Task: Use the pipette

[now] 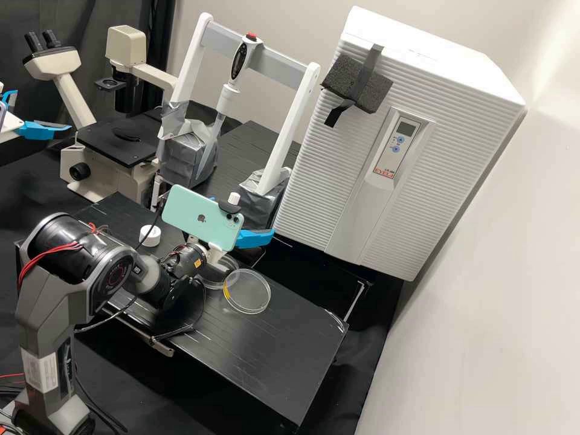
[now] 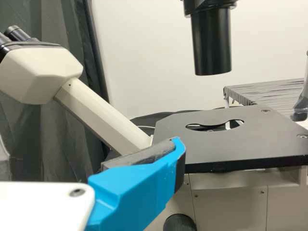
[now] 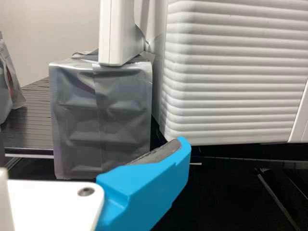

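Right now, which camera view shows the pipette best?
The high view. There the pipette hangs whole on the white stand, from red top button to tip. The left wrist view faces the microscope instead, and the right wrist view faces the stand's taped foot and the ribbed white machine.

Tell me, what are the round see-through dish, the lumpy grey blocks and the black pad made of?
The round dish looks like clear, glossy plastic, maybe glass: the bench shows through it. The grey blocks are wrapped in dull silvery tape, wrinkled with overlapping strips; the inside is hidden. The black pad looks like matte spongy foam, rough and pitted.
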`<state>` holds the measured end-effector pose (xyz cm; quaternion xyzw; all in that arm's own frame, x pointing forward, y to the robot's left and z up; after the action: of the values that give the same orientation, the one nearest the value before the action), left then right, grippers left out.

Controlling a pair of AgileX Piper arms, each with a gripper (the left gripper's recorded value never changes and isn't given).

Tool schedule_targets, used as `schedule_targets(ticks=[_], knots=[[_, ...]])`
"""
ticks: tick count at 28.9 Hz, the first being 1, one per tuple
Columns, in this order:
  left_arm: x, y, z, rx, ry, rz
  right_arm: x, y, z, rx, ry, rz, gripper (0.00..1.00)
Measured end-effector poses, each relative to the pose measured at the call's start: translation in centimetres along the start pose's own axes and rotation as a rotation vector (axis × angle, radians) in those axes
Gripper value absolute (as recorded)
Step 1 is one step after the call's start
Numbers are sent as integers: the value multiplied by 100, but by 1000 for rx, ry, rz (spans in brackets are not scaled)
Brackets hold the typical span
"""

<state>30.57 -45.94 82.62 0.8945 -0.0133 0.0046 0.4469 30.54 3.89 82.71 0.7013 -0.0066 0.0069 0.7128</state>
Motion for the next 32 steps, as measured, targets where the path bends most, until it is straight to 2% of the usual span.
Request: schedule_targets(ticks=[12,14,16,19,24,28,32], knots=[[-6,0,18,0,-6,0,0,0,0,0,0,0,100],[-23,35,61,-15,-22,11,0,0,0,0,0,0,100],[-66,100,141,-40,-60,29,0,0,0,0,0,0,100],[-153,208,279,-62,-131,58,0,0,0,0,0,0,100],[-341,484,561,-98,-281,140,0,0,0,0,0,0,100],[-500,663,745,-104,-385,197,0,0,0,0,0,0,100],[-619,776,880,-95,-463,242,0,0,0,0,0,0,100]])
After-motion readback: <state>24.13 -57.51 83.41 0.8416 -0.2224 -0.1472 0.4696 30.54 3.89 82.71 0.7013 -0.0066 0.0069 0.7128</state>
